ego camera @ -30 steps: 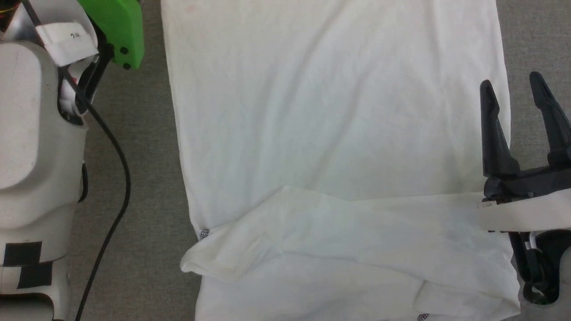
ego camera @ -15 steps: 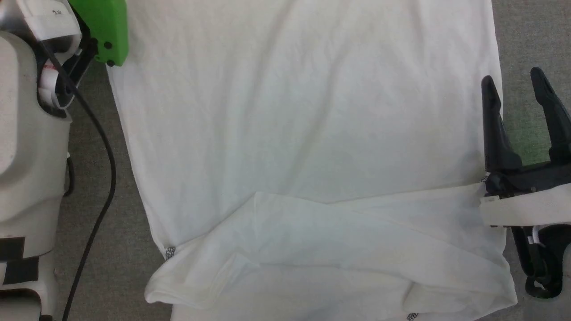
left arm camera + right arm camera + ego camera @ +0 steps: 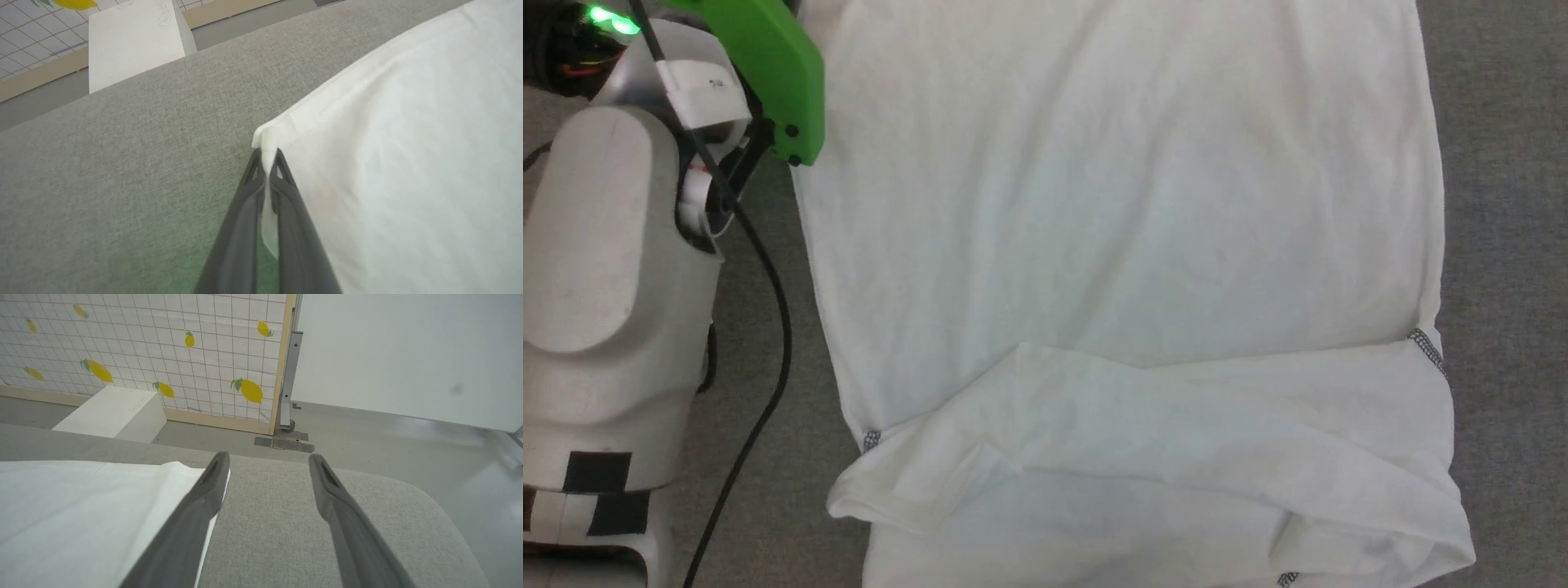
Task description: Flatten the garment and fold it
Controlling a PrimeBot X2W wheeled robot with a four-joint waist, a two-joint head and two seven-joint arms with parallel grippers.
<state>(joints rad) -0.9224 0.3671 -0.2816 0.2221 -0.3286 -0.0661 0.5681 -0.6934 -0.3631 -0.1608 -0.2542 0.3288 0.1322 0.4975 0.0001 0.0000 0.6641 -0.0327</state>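
The white garment (image 3: 1127, 245) lies spread flat on the grey fabric table (image 3: 1503, 245), with a folded-over band across its near part and dark stitching (image 3: 1427, 347) at the right seam. My left gripper (image 3: 267, 157) is shut on a hemmed corner of the garment (image 3: 408, 163), and cloth shows between the two fingers. The left arm's pale forearm (image 3: 605, 269) and green cover (image 3: 768, 65) stand at the garment's left edge. My right gripper (image 3: 268, 458) is open and holds nothing. It hovers over bare table just right of the garment's (image 3: 81, 506) edge.
A black cable (image 3: 768, 327) hangs beside the left forearm. Beyond the table's far edge (image 3: 429, 498) is grey floor with a white box (image 3: 114, 416) and a lemon-patterned grid panel (image 3: 143, 347). Bare table runs along both sides of the garment.
My left gripper has shut on the garment's corner. My right gripper has drawn away from the right sleeve seam, out of the head view. The head camera also shifted.
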